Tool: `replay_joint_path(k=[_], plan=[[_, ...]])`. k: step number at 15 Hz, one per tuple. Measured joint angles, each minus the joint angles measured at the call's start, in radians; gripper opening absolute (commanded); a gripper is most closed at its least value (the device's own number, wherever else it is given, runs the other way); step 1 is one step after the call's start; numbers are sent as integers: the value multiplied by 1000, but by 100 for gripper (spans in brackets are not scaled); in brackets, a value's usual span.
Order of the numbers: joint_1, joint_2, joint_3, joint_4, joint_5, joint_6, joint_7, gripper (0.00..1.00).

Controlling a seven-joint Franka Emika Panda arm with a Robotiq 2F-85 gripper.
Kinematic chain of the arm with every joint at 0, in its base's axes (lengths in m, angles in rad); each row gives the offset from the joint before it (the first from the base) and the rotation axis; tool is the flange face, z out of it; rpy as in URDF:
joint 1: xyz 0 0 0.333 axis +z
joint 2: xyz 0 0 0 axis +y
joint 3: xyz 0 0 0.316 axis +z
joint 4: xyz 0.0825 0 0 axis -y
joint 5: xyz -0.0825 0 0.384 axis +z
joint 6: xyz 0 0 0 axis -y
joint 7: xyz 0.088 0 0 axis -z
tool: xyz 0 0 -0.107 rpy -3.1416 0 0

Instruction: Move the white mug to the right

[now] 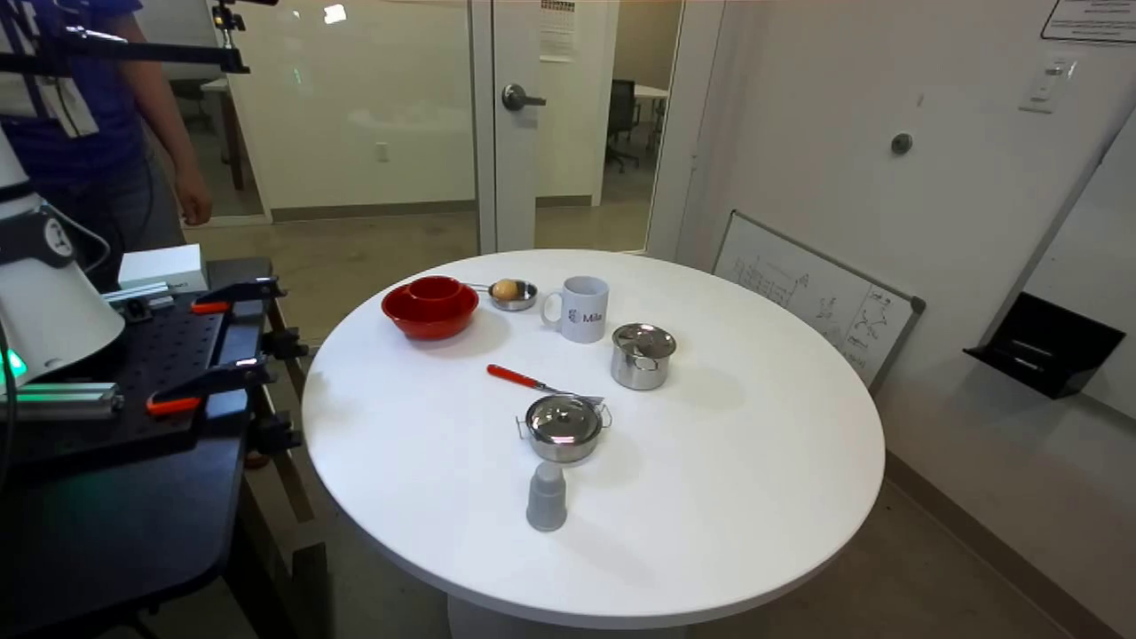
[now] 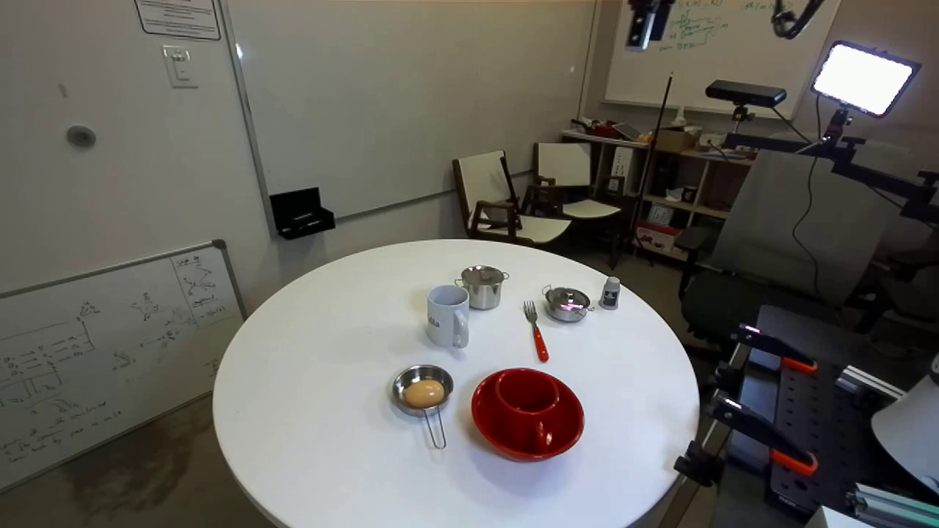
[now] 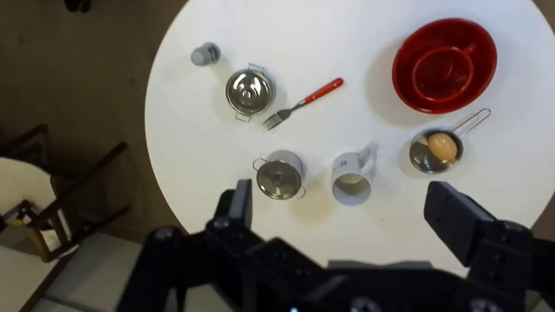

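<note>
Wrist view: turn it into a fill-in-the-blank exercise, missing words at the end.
The white mug stands on a white ____.
The fork has a ____ handle.
The small pan holds one ____.
The gripper is not shut but ____.
Missing words: table; red; egg; open.

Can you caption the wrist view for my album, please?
The open claw over a table with a white mug, a red bowl, a fork and an egg in a little pan.
</note>
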Motion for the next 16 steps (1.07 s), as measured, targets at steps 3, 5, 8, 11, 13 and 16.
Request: replay_joint_path(k=[3, 5, 8, 11, 13, 16], plan=[[27, 178, 26, 102, 3, 91, 3, 100], [46, 302, 28, 186, 15, 107, -16, 100], [61, 488, 28, 329, 30, 109, -69, 100], [67, 668, 28, 478, 30, 103, -79, 100], [71, 756, 28, 552, 29, 97, -79, 100], [71, 755, 27, 549, 29, 98, -78, 100]])
